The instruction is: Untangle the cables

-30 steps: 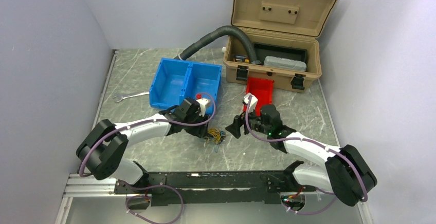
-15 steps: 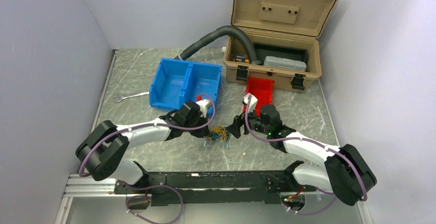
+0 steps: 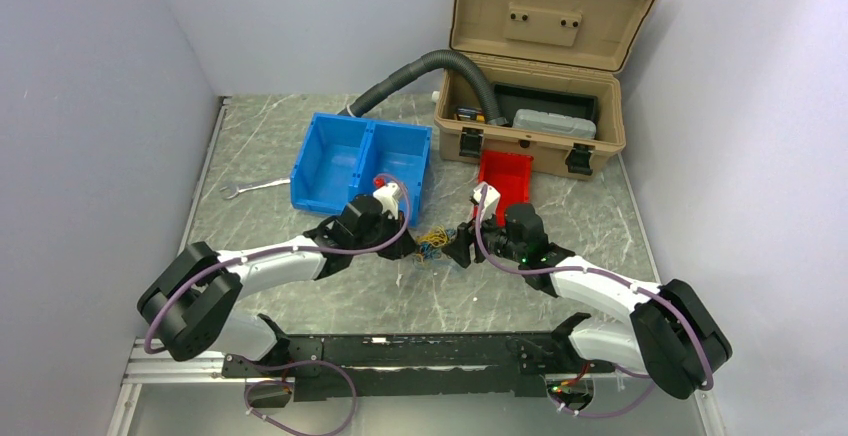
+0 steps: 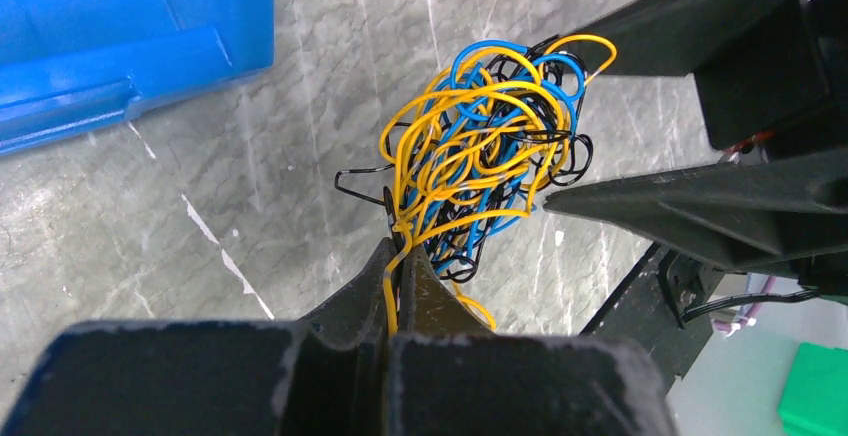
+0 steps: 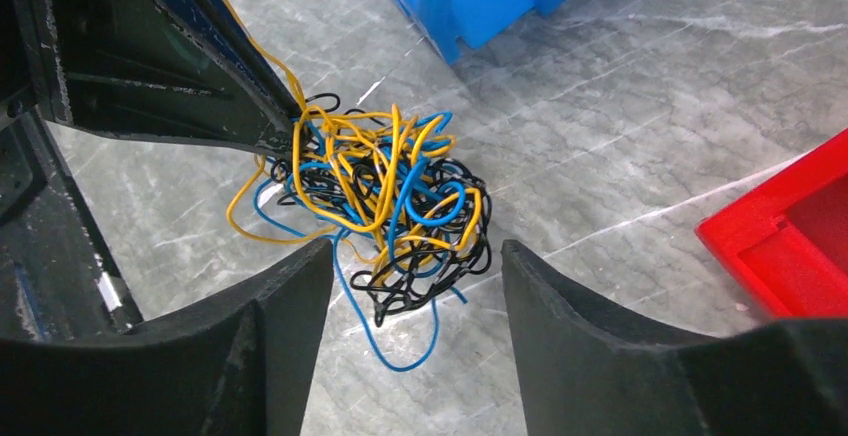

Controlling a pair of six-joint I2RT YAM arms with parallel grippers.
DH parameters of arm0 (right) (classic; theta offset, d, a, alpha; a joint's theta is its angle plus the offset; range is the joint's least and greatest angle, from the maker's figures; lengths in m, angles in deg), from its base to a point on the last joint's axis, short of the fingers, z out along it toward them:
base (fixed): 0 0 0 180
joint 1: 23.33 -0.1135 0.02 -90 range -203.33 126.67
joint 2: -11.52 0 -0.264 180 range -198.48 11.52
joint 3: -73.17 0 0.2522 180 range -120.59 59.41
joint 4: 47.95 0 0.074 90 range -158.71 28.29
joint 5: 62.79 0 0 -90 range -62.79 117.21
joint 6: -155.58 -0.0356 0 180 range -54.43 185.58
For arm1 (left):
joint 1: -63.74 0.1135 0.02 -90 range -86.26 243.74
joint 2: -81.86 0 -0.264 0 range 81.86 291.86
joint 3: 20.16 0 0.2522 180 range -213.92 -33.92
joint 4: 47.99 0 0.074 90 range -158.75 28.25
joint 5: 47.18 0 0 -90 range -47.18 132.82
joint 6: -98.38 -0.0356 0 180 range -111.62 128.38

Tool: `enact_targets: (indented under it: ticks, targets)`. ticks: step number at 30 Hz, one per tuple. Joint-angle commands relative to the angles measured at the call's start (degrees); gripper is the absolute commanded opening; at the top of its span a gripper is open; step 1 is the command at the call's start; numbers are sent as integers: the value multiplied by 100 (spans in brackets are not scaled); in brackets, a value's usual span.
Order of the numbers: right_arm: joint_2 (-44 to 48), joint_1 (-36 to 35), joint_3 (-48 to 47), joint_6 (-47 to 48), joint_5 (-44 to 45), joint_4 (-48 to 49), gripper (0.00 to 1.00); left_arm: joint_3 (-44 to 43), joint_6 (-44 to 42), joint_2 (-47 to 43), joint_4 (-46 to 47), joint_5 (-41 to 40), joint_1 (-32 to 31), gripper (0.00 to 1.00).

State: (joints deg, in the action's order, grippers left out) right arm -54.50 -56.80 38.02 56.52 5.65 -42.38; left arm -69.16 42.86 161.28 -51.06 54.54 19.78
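Cables (image 5: 385, 211): one loose clump of yellow-orange, blue and black wire near mid-table, between the two grippers. No green strand can be told apart.

- Shape: roughly round, with no clear long axis. It is drawn slightly along the line from one gripper to the other. A blue loop trails out on the near side.
- Support: table (image 3: 330, 296), grey marble-patterned. The clump is at least partly lifted off it, at the left gripper.
- Left gripper (image 4: 400, 266): jaws pinched together on yellow and black strands at the clump's left edge. The rest of the bundle fans away from its tips toward the right arm.
- Right gripper (image 5: 417, 251): jaws apart, one finger on each side of the clump's near part, holding nothing. The wires lie between and just ahead of the tips.
- Nearness: both arms are at the clump, the left touching it, the right astride it.
- Judgement: the next grip should take the side opposite the pinched strands.
- Surroundings: blue bin (image 3: 360, 156) near, behind the left gripper. Red bin (image 3: 503, 171) near, behind the right gripper. Open tabletop lies toward the near edge for drawing the grippers apart.
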Motion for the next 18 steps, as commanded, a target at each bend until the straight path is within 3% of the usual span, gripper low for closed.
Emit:
enact_targets:
  ticks: [1, 4, 7, 9, 18]
  targets:
    - [-12, -36, -215, 18, -35, 90, 56, -123, 199, -36, 473, 60, -31, 0]
    - [-31, -35, -233, 27, -62, 71, 40, -121, 225, -7, 617, 151, -32, 0]
    - [-31, -36, -243, 21, -14, 46, 13, -105, 232, -5, 669, 217, -27, 0]
    - [-16, -34, -251, -15, 103, 22, 0, -114, 199, -24, 592, 184, -26, 0]
    - [228, -24, -263, -458, 1653, -324, 0, 198, 210, -920, -371, -860, -16, 0]
